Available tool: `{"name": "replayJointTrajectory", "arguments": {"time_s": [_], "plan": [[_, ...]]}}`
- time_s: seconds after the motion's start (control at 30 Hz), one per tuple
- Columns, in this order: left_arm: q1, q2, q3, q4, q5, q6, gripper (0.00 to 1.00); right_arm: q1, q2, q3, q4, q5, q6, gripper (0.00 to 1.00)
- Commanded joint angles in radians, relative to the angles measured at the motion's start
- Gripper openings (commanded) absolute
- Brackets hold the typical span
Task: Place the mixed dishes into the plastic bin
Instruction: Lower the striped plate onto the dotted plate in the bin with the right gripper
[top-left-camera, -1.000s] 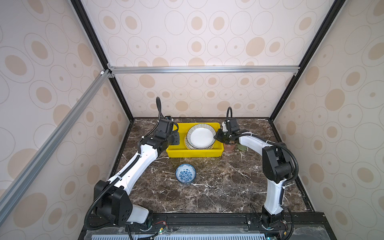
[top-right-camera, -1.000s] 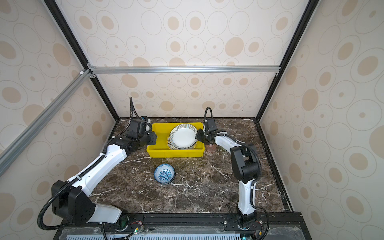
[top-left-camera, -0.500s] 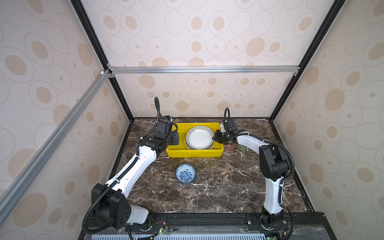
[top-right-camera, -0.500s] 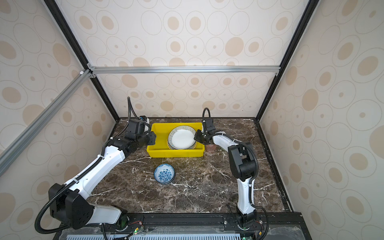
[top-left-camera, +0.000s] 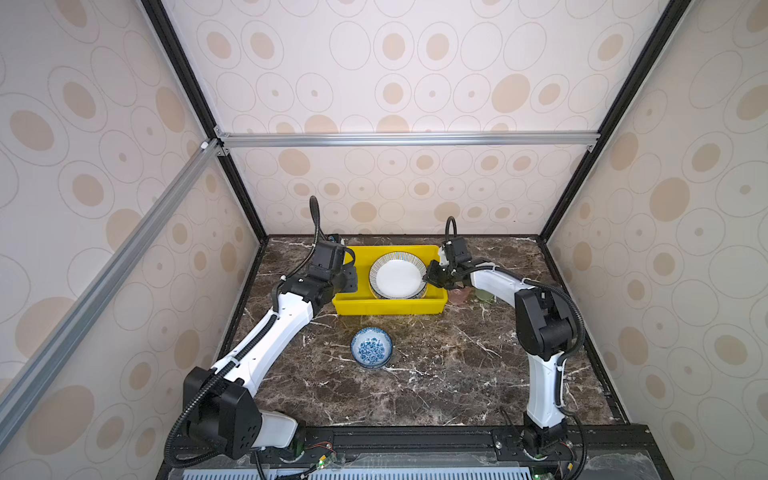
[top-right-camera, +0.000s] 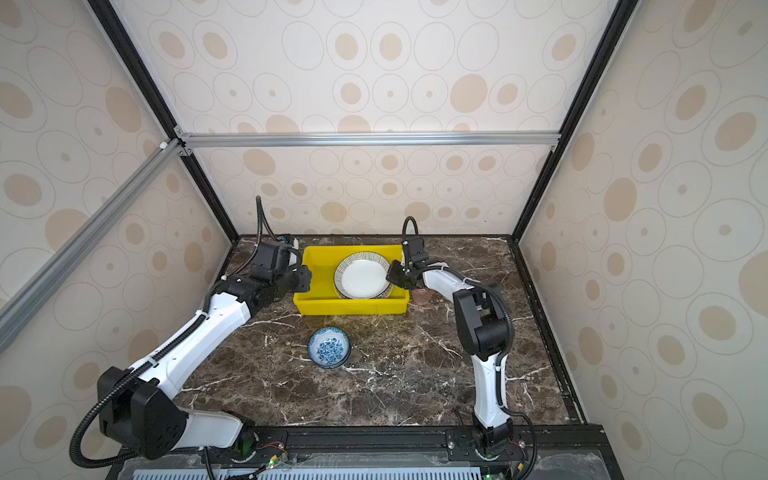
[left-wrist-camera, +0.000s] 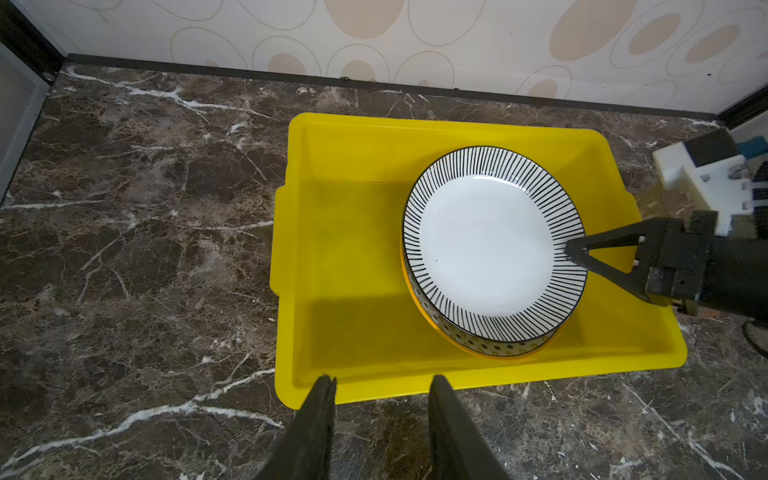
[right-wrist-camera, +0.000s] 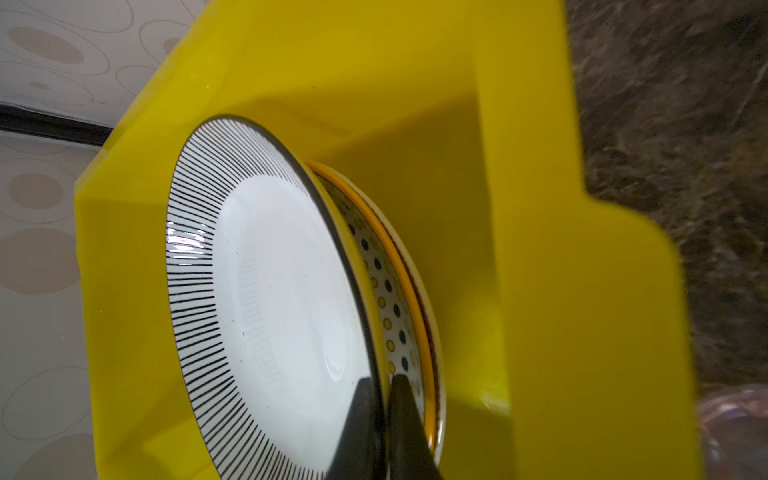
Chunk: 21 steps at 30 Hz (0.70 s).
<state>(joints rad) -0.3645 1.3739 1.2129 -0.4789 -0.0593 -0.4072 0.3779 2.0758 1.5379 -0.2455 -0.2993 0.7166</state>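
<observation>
Marble table (top-left-camera: 436, 365) held a bin (top-left-camera: 390, 309).
Right claw (top-left-camera: 428, 277) pinched the striped plate (top-left-camera: 397, 276); left claw (left-wrist-camera: 382, 380) stood part-open, empty.

Both arms stretch forward; left gripper (left-wrist-camera: 382, 380) fingers stand apart, right gripper (right-wrist-camera: 382, 380) fingers pinch the striped plate (right-wrist-camera: 282, 299) at its rim.

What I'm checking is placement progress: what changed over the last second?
The right gripper, shut on the striped plate's rim, carried it slightly left and, it seems, lower over the dotted plate in the yellow bin. Nothing was let go. The bin, the blue-floral bowl and the open left gripper at the bin's edge stayed put.
</observation>
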Motion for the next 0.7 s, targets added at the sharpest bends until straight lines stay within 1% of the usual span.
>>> {"name": "replayJointTrajectory", "arguments": {"time_s": [0.0, 0.13, 0.33, 0.5, 0.67], "plan": [[0.009, -0.028, -0.003, 0.011, -0.017, 0.008, 0.38, 0.012, -0.003, 0.051, 0.026, -0.034, -0.008, 0.0], [0.009, -0.018, 0.012, 0.007, -0.019, 0.017, 0.38, 0.012, -0.003, 0.053, -0.012, -0.037, -0.038, 0.0], [0.008, -0.032, 0.017, 0.007, -0.02, 0.015, 0.38, 0.018, 0.015, 0.062, -0.042, -0.047, -0.051, 0.0], [0.009, -0.053, 0.005, -0.004, -0.028, 0.008, 0.38, 0.024, 0.051, 0.117, -0.141, -0.034, -0.088, 0.0], [0.009, -0.08, -0.007, -0.01, -0.033, 0.003, 0.38, 0.026, 0.052, 0.104, -0.164, -0.006, -0.097, 0.0]]}}
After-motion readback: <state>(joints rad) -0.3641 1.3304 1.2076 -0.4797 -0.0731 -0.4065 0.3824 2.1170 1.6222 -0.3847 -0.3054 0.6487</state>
